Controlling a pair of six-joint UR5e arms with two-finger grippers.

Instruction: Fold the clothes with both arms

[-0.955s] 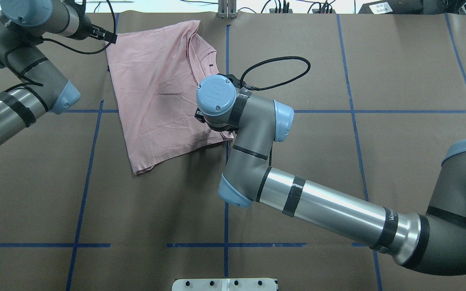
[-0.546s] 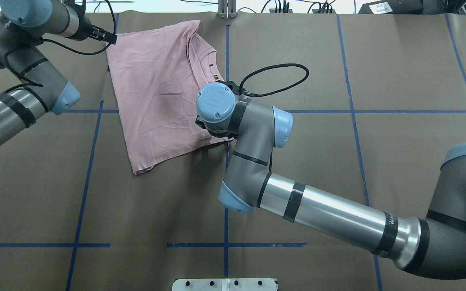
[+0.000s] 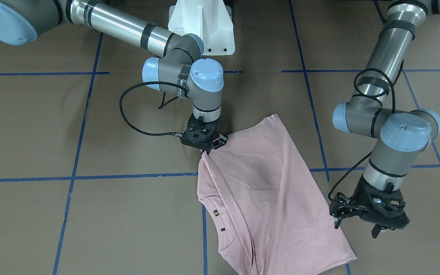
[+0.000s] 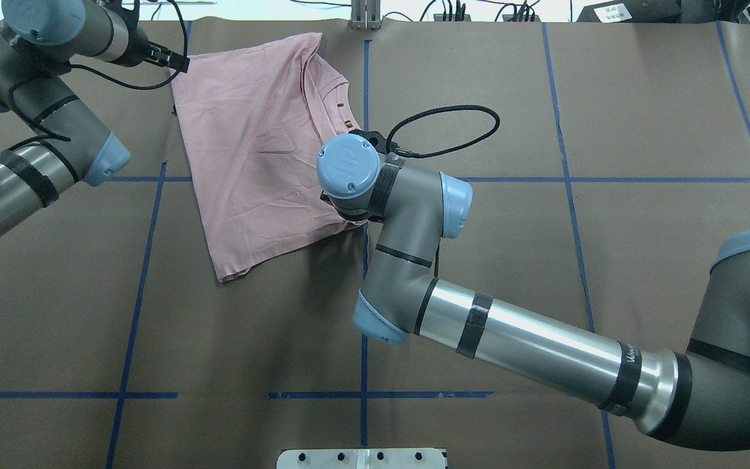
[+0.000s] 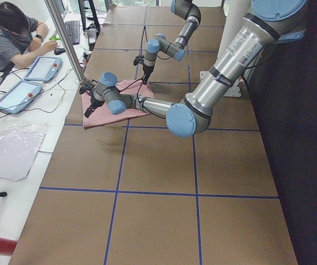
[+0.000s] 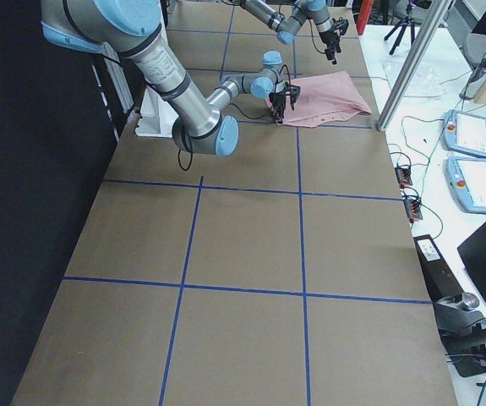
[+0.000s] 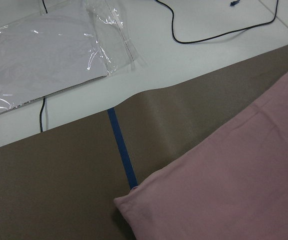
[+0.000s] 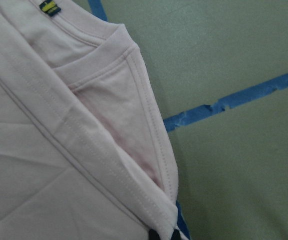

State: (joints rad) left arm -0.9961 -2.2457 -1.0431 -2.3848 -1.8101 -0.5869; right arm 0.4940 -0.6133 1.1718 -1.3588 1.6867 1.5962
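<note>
Since someone asked where things stand: the pink T-shirt [image 4: 258,150] is lying on the brown paper-covered table [image 4: 544,273], in the upper left-centre of the overhead view. It's plain side up and folded over on itself, with the neck hole [image 4: 333,85] and a tiny label along its right edge. The right arm [image 4: 512,332] comes in from the lower right of that view, and its wrist sits over the shirt's lower right corner. From the front camera you can see the right claw [image 3: 206,150] clamped on that bit of the shirt, with the fabric pulled up into a little peak at the tips. The wrist camera backs it up: the black fingertips [image 8: 154,235] sit at the bottom edge of the frame with the stitched hem running right into them. The left arm [image 3: 388,49] is on the right side of the front view. The left claw [image 3: 355,228] hangs with its fingers spread apart and nothing between them. One tip is right at the shirt's edge, and I can't tell if it's touching. Its wrist camera just shows a rounded shirt corner at the lower right, a blue tape line [image 7: 122,150] and a clear plastic sheet [image 7: 43,55] at upper left. A black cable [image 4: 453,117] loops off the right wrist, just right of the shirt.
</note>
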